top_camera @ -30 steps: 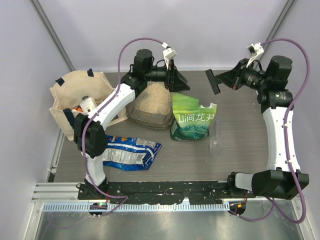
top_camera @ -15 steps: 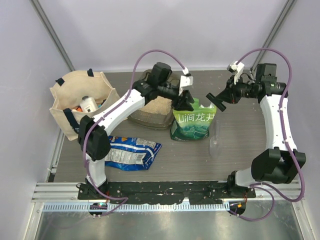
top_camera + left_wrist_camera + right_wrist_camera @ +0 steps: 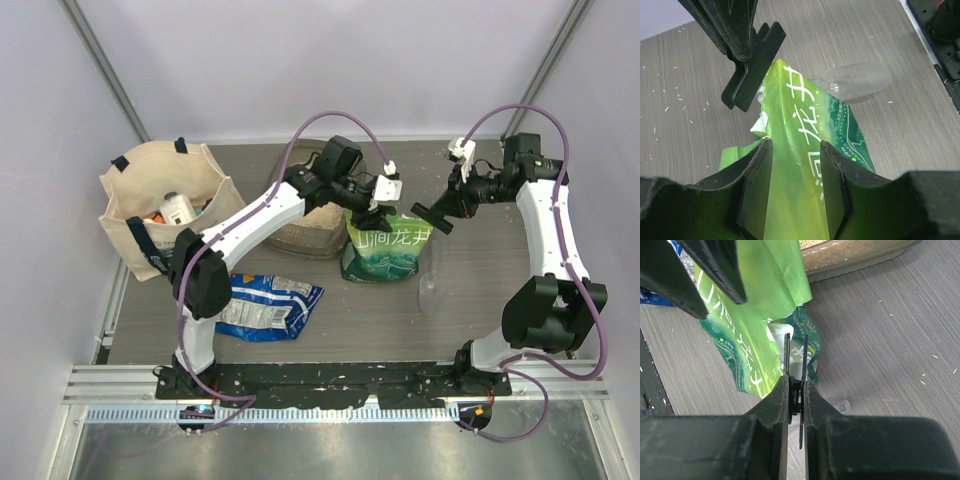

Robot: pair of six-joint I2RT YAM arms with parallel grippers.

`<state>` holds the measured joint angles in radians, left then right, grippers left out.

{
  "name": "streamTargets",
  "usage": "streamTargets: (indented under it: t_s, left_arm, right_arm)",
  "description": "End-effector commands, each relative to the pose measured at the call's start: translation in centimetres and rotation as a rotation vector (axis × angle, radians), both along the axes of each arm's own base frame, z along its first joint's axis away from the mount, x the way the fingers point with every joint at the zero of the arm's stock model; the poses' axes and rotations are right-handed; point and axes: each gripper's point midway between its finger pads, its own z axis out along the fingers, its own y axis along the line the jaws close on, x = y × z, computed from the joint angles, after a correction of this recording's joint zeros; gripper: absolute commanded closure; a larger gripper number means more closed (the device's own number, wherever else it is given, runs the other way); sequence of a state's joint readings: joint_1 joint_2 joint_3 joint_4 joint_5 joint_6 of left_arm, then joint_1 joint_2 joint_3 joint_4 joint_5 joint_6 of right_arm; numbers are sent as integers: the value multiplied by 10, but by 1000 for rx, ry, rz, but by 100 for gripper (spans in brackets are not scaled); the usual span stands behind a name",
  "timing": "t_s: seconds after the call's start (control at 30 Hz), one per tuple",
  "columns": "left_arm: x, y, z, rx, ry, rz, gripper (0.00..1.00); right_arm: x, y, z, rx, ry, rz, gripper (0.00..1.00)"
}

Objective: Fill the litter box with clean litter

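- litter box [image 3: 292, 240]: smoky translucent tray at the far middle of the desk [image 3: 500, 300], partly hidden behind the left arm.
- clean litter [image 3: 840, 251]: tan grains heaped inside that tray. a few stray grains lie on the desk nearby.
- green bag [image 3: 385, 250]: stands just right of the tray. white characters on its face, top torn open.
- left end effector [image 3: 795, 150]: fingers sit on either side of the bag's top edge, not yet clamped on the green film between them.
- right end effector [image 3: 796, 347]: fingers pressed nearly together, with only a thin slit left. its tip is at the bag's torn right corner. whether it touches the film cannot be told.
- clear bottle [image 3: 855, 82]: lies on its side on the desk beside the bag.
- tote bag [image 3: 140, 195]: beige, at the far left, open.
- blue packet [image 3: 265, 305]: crinkled, flat on the desk, nearer than the tray.
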<state>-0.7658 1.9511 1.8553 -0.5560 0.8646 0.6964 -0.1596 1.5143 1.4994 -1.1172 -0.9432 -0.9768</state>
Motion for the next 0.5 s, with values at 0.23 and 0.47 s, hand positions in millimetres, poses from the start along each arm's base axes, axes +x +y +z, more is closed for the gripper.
streamTargets:
  t_s: [0.23,0.47]
  left_arm:
    - [-1,-36,-15,-9,-92,-96,53]
    - [-4,-49,-24,-7,-121,-127,54]
  right_arm:
    - [-18,6,-1,6,9,110,98]
    - [-25,5,-12,-2,79,125,98]
